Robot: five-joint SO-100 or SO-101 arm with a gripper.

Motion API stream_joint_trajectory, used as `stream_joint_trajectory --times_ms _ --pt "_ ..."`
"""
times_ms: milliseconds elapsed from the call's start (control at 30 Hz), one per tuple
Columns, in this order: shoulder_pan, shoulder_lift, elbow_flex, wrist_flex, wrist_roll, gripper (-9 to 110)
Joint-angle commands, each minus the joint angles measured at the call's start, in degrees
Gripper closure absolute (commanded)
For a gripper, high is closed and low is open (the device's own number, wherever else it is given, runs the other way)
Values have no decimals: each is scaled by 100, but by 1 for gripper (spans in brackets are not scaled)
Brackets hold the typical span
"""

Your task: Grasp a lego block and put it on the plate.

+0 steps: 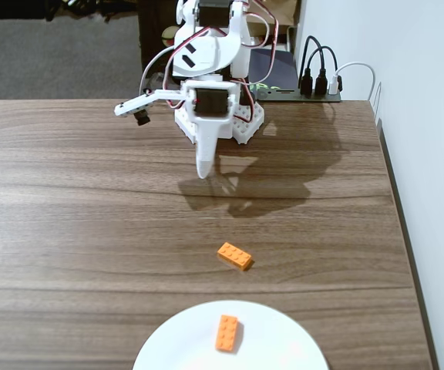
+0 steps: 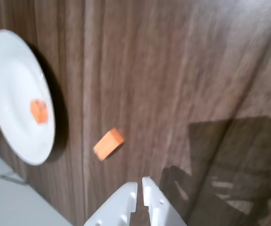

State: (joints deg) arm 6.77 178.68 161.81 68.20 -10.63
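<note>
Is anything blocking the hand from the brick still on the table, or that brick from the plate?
Nothing visible. Bare wood lies between the hand and the table brick, and between it and the plate, which holds another brick.

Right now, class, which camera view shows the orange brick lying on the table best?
The fixed view: the brick on the table is sharp there, its studs visible, lying apart from the plate. In the wrist view the same brick is a blurred orange block with no studs discernible, ahead of the claw.
</note>
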Motion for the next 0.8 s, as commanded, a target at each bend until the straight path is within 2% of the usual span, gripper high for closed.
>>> stream_joint_trajectory --times_ms 0,300,767 --pt "-26 290 105 53 149 101" --pt "-255 976 527 325 404 101" --pt "-316 984 562 439 562 101"
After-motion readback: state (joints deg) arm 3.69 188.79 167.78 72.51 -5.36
